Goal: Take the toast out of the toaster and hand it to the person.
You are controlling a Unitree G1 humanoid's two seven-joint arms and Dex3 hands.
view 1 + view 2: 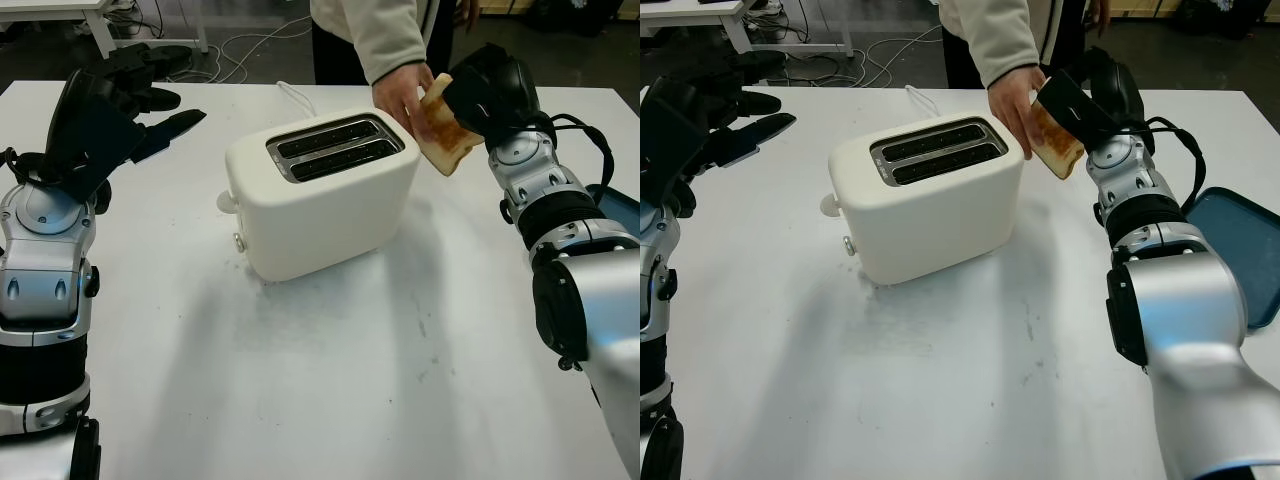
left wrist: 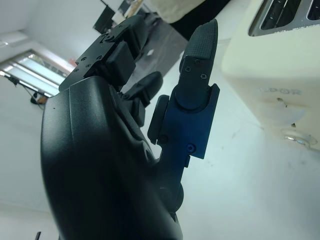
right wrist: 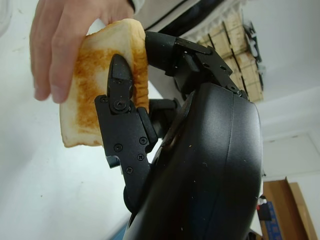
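A browned slice of toast (image 1: 444,135) hangs in the air to the right of the cream toaster (image 1: 322,192), whose two slots look empty. My right hand (image 1: 478,95) is shut on the toast (image 3: 95,95), one black finger (image 3: 120,95) pressed across its face. A person's hand (image 1: 402,98) reaches in from the far side and grips the slice's other edge; the same fingers (image 3: 55,40) wrap over it in the right wrist view. At the far left my left hand (image 1: 130,110) is raised above the table, open, well away from the toaster.
The white table (image 1: 330,380) has wide free room in front of the toaster. A white cord (image 1: 296,97) runs back from the toaster. A blue tray (image 1: 1238,250) lies at the right edge. The person (image 1: 370,35) stands behind the table.
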